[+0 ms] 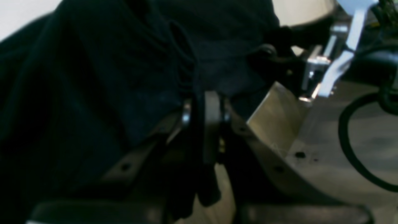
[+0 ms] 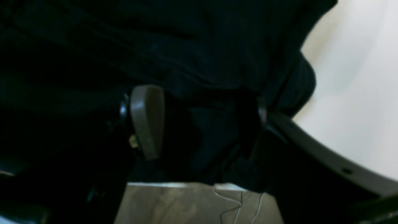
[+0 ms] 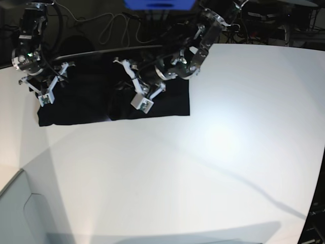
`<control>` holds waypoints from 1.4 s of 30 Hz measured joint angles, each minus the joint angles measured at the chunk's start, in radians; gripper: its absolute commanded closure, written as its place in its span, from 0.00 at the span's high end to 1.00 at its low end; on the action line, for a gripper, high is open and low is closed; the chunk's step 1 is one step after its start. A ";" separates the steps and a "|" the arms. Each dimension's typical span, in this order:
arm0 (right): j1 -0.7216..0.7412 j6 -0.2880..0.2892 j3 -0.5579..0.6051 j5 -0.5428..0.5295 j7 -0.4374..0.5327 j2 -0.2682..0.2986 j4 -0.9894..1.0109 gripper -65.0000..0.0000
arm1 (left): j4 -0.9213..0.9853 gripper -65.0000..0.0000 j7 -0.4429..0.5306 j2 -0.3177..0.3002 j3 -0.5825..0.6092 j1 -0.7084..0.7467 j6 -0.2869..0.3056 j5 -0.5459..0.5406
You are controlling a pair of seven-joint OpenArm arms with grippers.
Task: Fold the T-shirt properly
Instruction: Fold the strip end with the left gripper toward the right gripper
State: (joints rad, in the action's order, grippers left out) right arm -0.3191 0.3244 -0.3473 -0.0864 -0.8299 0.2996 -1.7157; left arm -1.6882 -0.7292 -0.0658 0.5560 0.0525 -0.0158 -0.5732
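Left gripper pinched shut on T-shirt; right gripper jaws wide, cloth between, unclamped.
Left wrist: thin fold in grip, could slip if pulled. Right wrist: jaws astride bunched fabric, may grab several layers. Base: only here T-shirt seen whole, rumpled at white table far edge; uneven lift risks skewed fold.

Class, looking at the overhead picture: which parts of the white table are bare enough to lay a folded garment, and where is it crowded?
Free: the white table in front of the black T-shirt and to its right. Crowded: the far-left strip, where the left gripper, shut on cloth, and the right gripper, open, work over the shirt, with cables behind.
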 measured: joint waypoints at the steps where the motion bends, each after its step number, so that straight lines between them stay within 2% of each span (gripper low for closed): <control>1: 0.000 0.000 0.000 0.002 -0.001 0.000 -0.008 0.54 | 0.001 0.00 -0.005 0.003 0.005 -0.007 0.000 0.001; 5: -0.002 0.000 0.000 0.003 0.001 0.000 -0.056 0.54 | 0.002 0.00 -0.026 0.019 0.004 -0.028 -0.002 0.000; 7: -0.001 0.000 0.000 0.003 0.000 0.000 -0.067 0.54 | 0.002 0.12 -0.053 0.025 0.002 -0.030 -0.002 0.000; 11: -0.003 0.000 0.000 0.003 -0.001 0.000 -0.068 0.54 | 0.001 0.44 -0.052 0.024 0.006 -0.033 -0.002 -0.004; 13: -0.003 0.000 0.000 0.003 0.000 0.000 -0.068 0.54 | -0.003 0.53 -0.047 0.021 0.005 -0.033 -0.002 -0.009; 19: -0.003 0.000 -0.003 0.003 -0.004 0.002 -0.073 0.55 | -0.098 0.54 -0.053 0.013 0.003 -0.027 -0.004 -0.010; 22: -0.008 0.000 -0.007 0.006 -0.008 0.004 -0.121 0.55 | -0.201 0.54 -0.049 -0.034 -0.035 -0.027 0.011 -0.036; 25: -0.008 0.000 -0.062 -0.002 0.002 -0.002 -0.186 0.57 | -0.238 0.54 -0.047 -0.093 -0.157 0.000 0.005 -0.020; 28: -0.008 0.000 -0.110 0.003 -0.001 -0.006 -0.203 0.66 | -0.238 0.55 -0.049 -0.138 -0.318 0.057 0.001 -0.014; 33: 0.003 0.000 -0.148 0.002 0.004 -0.009 -0.151 0.83 | -0.238 0.55 -0.053 -0.147 -0.574 0.144 0.005 -0.015; 35: 0.016 0.000 -0.148 0.003 -0.004 -0.014 -0.116 0.87 | -0.238 0.55 -0.051 -0.145 -0.649 0.167 0.005 -0.014; 42: 0.118 0.000 -0.148 0.000 0.009 -0.014 0.054 0.88 | -0.238 0.55 -0.049 -0.140 -0.754 0.231 0.005 -0.014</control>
State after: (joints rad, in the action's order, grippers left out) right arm -0.2012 0.3248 -0.4950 -0.0868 -0.8207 0.2852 -1.6619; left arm -1.9263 -0.7780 -0.2054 -0.1982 0.2832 -0.0105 -0.5873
